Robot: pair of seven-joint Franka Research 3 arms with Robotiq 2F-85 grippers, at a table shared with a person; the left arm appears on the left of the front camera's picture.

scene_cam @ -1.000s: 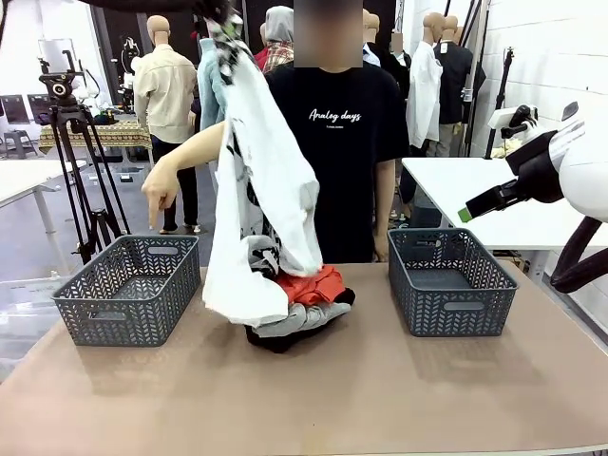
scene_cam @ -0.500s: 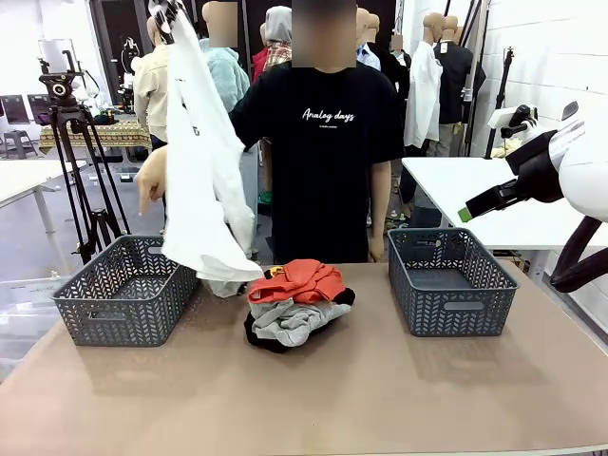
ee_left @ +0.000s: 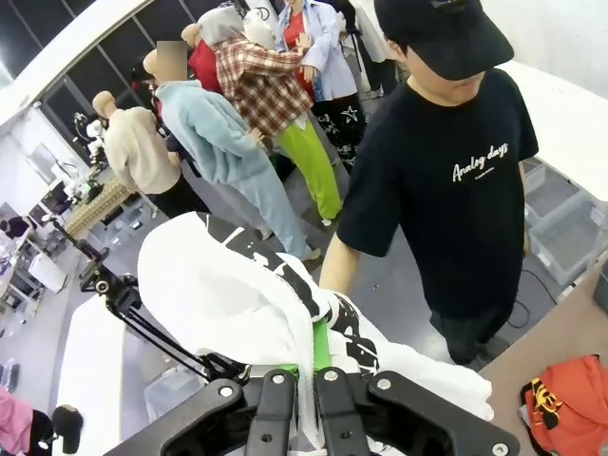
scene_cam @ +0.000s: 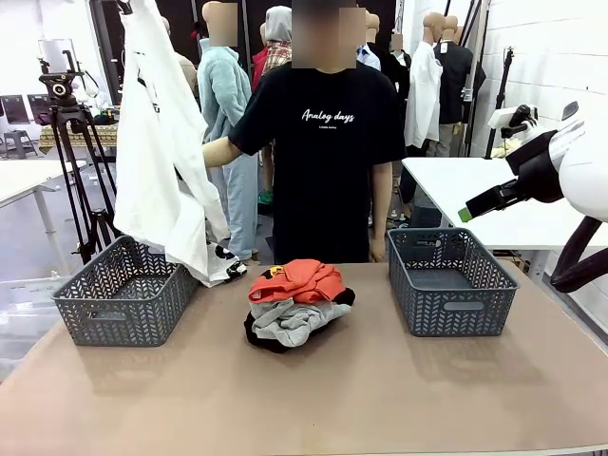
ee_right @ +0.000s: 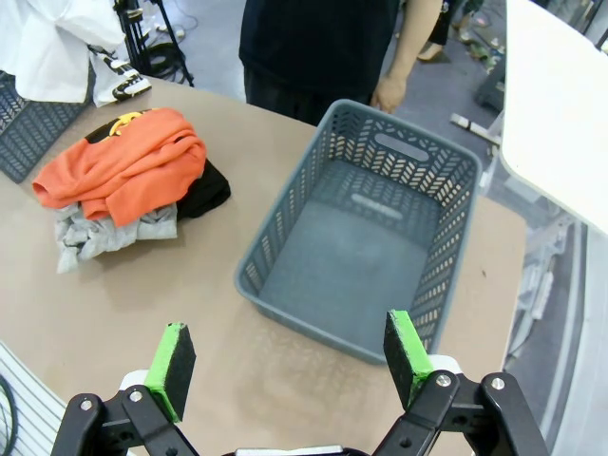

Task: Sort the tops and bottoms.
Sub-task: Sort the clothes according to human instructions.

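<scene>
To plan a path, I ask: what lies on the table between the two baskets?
A pile of clothes: orange shirt on top, grey shirt under it, a black garment at the bottom. The front view shows it.

Front view: sat fixed on the robot's side, faced straight across the table (scene_cam: pixel 380 389) to the person (scene_cam: pixel 328 142) at the far edge. Took in the left basket (scene_cam: pixel 123 294), the right basket (scene_cam: pixel 446 280) and the clothes pile (scene_cam: pixel 294 309) at middle distance.

Left wrist view: rode high, looked out across the room and somewhat down past the left gripper (ee_left: pixel 306 366), pressed close on the white shirt (ee_left: pixel 228 294); caught the person from above.

Right wrist view: hung above the table's right end, tilted down over the right gripper (ee_right: pixel 290 361), right basket near.

Shared across all three: white shirt, and orange shirt (ee_right: pixel 123 161) atop the clothes pile. Shared by front and right wrist: right basket, table.
</scene>
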